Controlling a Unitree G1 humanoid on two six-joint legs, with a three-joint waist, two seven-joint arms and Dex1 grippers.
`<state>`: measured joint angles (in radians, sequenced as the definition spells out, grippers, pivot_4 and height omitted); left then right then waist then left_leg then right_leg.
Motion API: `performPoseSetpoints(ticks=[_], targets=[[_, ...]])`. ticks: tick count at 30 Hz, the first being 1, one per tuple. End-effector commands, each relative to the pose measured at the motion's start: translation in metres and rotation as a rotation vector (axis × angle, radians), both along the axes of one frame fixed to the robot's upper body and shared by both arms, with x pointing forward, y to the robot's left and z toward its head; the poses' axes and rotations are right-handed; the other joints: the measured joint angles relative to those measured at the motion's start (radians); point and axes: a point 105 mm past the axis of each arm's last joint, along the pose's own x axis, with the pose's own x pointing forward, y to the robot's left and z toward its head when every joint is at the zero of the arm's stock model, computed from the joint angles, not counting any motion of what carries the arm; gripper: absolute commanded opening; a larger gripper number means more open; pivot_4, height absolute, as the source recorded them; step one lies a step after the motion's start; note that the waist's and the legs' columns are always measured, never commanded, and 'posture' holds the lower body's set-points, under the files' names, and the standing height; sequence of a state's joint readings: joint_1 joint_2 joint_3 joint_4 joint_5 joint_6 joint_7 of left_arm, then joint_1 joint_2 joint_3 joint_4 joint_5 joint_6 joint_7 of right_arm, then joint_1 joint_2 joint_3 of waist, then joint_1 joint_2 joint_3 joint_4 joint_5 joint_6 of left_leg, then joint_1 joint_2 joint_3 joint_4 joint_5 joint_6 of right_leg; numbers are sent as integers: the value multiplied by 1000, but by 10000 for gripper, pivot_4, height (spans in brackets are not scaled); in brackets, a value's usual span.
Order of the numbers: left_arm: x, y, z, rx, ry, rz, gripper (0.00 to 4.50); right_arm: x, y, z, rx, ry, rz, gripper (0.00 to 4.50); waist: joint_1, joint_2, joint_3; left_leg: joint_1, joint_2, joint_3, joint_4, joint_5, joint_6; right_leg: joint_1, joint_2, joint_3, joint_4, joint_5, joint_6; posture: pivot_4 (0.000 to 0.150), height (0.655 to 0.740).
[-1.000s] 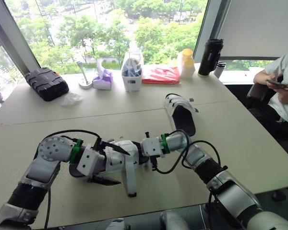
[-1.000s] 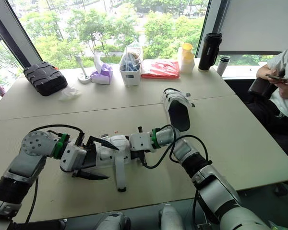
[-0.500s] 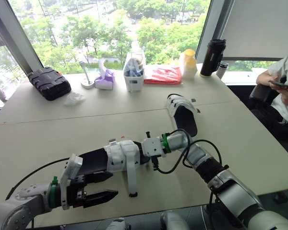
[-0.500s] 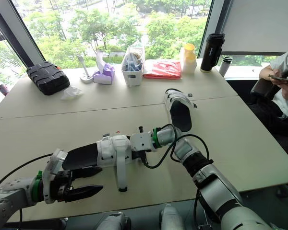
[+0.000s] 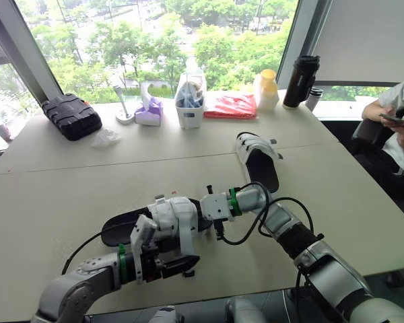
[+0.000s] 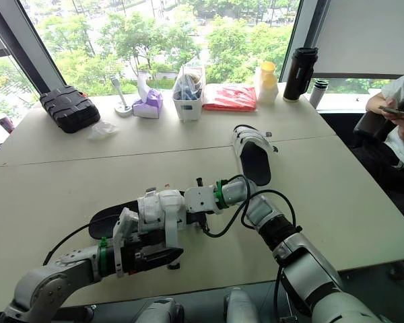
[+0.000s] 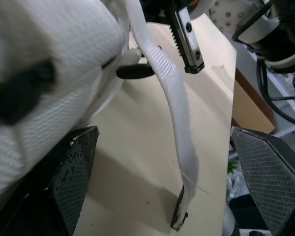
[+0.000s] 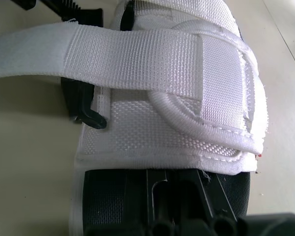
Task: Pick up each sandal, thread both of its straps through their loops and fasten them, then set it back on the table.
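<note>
Daylight from a wide window [image 5: 155, 40] with trees behind it falls across a pale beige table [image 5: 337, 208], whose far edge carries a black case [image 5: 71, 116], a tissue box [image 5: 147, 111] and a dark tumbler [image 5: 299, 81]. A person [image 5: 398, 128] sits off to the right. Near the front edge lies the sandal being worked on [image 5: 172, 217], flat on its dark sole, its white upper facing up and one long strap [image 7: 173, 113] hanging loose down to the tabletop, not yet fastened. The right gripper [image 5: 214, 214] is pressed up against the end of that sandal, probably to steady it so the strap can be handled; whether it actually has a hold there cannot be told. The left gripper [image 5: 178, 264] lies low at the sandal's near side with its pads [image 7: 76, 172] spread wide. The loose strap hangs in the gap between them, touching neither, which looks like the set-up for pinching the strap's free end. The second sandal [image 5: 258, 160] rests well apart, further back on the table.
</note>
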<state>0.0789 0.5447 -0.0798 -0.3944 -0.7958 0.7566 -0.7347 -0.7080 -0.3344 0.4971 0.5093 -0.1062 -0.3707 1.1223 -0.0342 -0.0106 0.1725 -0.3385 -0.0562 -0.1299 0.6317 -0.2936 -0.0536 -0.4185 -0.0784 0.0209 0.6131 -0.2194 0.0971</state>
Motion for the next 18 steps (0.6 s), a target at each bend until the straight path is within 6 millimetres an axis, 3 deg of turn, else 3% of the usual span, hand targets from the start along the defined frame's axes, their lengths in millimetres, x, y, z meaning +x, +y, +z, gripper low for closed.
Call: performPoseSetpoints(ticks=[1,4,6,13,18], targets=[[-2,-9,4,-11,-11,-27,44821,-5,-15,-32,-127,77,-34,0,0,0,0,0,0,0,0,0,0,0,0,0,0,0,0,1500,7400],[0,-15,5,-23,-10,-21,44821,-6,-15,-33,-125,79,-36,0,5,0,0,0,0,0,0,0,0,0,-1,0,0,0,0,1500,7400],[1,-15,5,-25,-10,-23,36732,-6,-15,-33,-126,79,-37,0,8,0,0,0,0,0,1,0,0,1,-1,0,0,0,0,1500,7400],[-4,-15,8,-42,21,-51,1881,-5,-14,-33,-123,80,-38,0,13,0,0,0,0,0,0,0,0,0,0,0,0,0,0,1500,7400],[-1,-9,27,-104,4,-66,790,-4,-13,-33,-123,80,-38,0,13,0,0,0,0,0,0,0,0,0,0,0,0,0,0,1500,7400]])
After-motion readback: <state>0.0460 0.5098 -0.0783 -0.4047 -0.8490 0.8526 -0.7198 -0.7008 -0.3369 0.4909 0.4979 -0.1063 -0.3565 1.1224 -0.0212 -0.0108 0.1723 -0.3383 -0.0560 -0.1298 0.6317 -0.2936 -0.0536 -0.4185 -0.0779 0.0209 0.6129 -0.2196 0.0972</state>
